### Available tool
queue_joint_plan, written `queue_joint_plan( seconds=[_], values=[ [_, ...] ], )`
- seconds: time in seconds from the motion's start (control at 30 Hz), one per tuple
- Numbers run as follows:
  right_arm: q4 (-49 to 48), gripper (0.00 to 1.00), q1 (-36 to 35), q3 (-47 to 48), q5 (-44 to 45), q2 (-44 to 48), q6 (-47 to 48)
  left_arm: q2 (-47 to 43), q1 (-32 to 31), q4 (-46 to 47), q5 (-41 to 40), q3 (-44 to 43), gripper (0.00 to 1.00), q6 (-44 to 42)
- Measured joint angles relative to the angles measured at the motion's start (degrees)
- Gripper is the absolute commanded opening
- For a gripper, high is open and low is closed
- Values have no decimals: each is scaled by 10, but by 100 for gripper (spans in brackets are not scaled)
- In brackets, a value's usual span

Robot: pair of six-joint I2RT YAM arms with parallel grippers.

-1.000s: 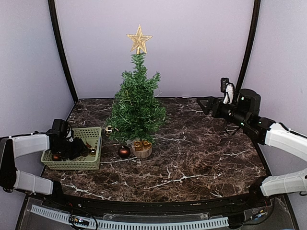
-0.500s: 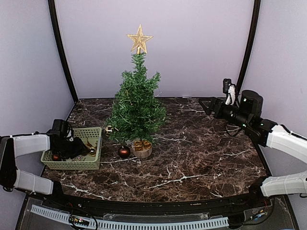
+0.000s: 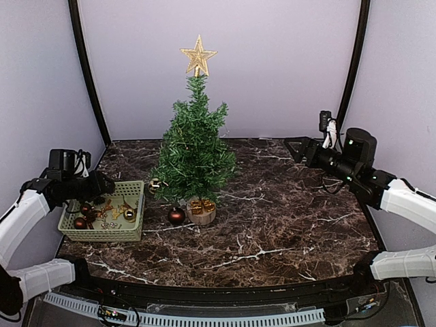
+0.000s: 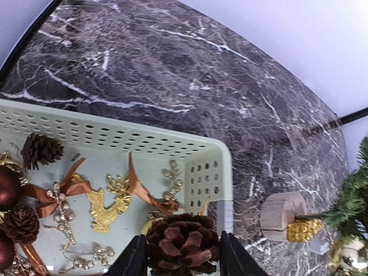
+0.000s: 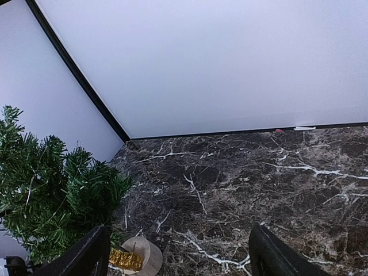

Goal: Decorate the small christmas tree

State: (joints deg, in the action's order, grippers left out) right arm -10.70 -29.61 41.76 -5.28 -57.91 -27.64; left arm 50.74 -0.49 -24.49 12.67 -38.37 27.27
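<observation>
- The left claw [image 4: 183,244] pinches a brown pine cone [image 4: 181,256] between its two fingers and holds it over the pale green basket [image 3: 102,235], clear of the ornaments lying inside.
- The small christmas tree [image 3: 194,153] stands upright in the middle of the desk [image 3: 286,218] on its round wooden stump [image 4: 280,215], its long axis vertical, with a gold star [image 3: 197,54] on top.
- From the left claw the tree lies to the right and a little farther back. In the left wrist view the stump sits just past the basket's right wall, and green branch tips enter at the right edge.
- The coming move, as I judge it, is a sideways carry to the right to reach the nearest left-hand branches.
- The right claw [image 5: 177,247] is spread wide with nothing between its fingers, and it hangs over bare desk on the tree's far right side.
- Both arms stand off the tree on opposite sides. I cannot tell which is nearer, but only the left one carries an ornament.
- Hard to make out:
  - whether the pine cone has a hanging loop;
  - the left claw's fingers in the overhead view, where they merge with the dark arm;
  - most of the tree, which is cut off in both wrist views.
</observation>
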Motion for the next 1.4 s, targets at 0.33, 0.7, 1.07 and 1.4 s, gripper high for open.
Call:
queue_joint_plan(
  seconds=[0.33, 0.7, 1.07, 1.4],
  values=[
    [-13, 81, 0, -5, -40, 15, -1, -59, -20, -57, 214, -79, 38, -49],
    [-66, 81, -6, -16, -177, 18, -3, -77, -108, -47, 352, -145, 39, -49],
    [-79, 79, -64, -16, -191, 19, 8, -50, -112, -83, 175, -190, 42, -48],
    [-116, 78, -76, -23, -179, 2, -8, -53, -68, -76, 147, -106, 44, -36]
  ],
)
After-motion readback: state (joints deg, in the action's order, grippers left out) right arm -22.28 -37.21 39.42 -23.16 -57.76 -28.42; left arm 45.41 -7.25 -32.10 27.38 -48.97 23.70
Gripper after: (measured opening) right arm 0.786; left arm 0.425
